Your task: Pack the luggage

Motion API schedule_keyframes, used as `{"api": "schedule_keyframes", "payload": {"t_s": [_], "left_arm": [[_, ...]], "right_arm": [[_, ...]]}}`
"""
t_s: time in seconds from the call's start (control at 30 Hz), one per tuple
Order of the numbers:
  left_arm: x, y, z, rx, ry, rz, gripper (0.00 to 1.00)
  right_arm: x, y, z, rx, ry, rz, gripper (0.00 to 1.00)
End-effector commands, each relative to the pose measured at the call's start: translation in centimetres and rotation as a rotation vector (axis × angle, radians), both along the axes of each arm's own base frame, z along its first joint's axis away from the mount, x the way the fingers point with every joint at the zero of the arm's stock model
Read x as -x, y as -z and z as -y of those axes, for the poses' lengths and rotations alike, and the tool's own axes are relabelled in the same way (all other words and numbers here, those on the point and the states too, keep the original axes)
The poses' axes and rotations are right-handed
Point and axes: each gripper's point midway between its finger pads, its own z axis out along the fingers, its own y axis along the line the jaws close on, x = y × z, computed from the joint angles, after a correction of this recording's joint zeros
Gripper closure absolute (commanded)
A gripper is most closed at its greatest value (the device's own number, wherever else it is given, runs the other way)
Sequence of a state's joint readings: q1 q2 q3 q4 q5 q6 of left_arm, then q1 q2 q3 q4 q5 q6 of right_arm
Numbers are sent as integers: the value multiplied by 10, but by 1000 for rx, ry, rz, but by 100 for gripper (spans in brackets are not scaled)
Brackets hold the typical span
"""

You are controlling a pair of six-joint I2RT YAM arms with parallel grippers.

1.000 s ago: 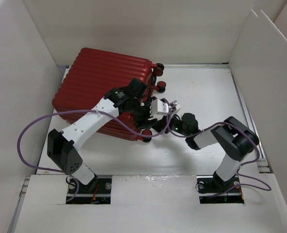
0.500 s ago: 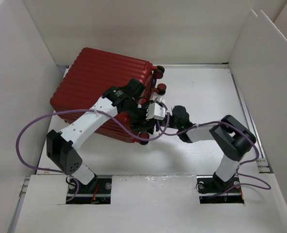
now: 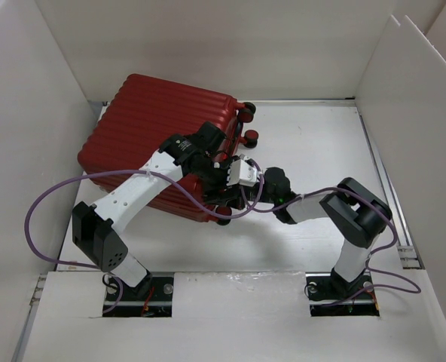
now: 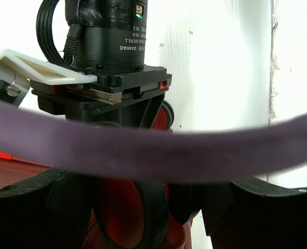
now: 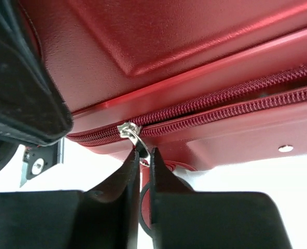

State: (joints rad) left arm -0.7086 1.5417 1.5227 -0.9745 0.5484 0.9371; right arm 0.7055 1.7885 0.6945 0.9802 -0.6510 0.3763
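White board walls (image 3: 208, 45) enclose a glossy white table (image 3: 313, 136) on three sides.

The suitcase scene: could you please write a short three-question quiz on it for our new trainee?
1. True or false: the suitcase lies open with its lining showing.
2. What does the right gripper pinch? A) the zipper pull B) a wheel C) a strap
3. Fill in: the cable crossing the left wrist view is ____ in colour.

Key: 1 false, it is closed; 2 A; 3 purple.
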Motion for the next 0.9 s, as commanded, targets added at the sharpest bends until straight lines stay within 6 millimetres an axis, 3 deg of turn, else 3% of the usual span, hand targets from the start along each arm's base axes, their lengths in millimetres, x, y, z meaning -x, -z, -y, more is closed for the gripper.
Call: {"api": "schedule_keyframes", "payload": {"t_s": [0.0,0.07,0.4,0.47,0.57,0.6,0.63,0.67,0.87], "left_arm": [[6,-53,0,120,-9,76,100],[6,-53,0,120,-9,76,100],[5,-49,-1,112,-14,79,100],[3,-49,-2,106,-18,84,100],[6,-51,-4,106,-19,84,100],[6,-51,-4,106,-19,84,100],[7,-48,-4,100,-19,77,100],[10,-49,-7,98,-19,74,100],[16,-44,-12,80,-19,54,100]], "right_arm": [[-4,-45,-9,-126,11,85,96],[-5,-39,-10,-127,12,53,100],[-8,-44,1,-229,95,6,100],[-21,-50,6,-254,183,-6,100],[-48,-32,16,-173,362,-103,100],[-53,-4,20,-66,411,-173,100],[-68,-13,22,-53,450,-149,100],[-74,-8,24,-20,486,-158,100],[-137,6,77,105,786,-201,100]]}}
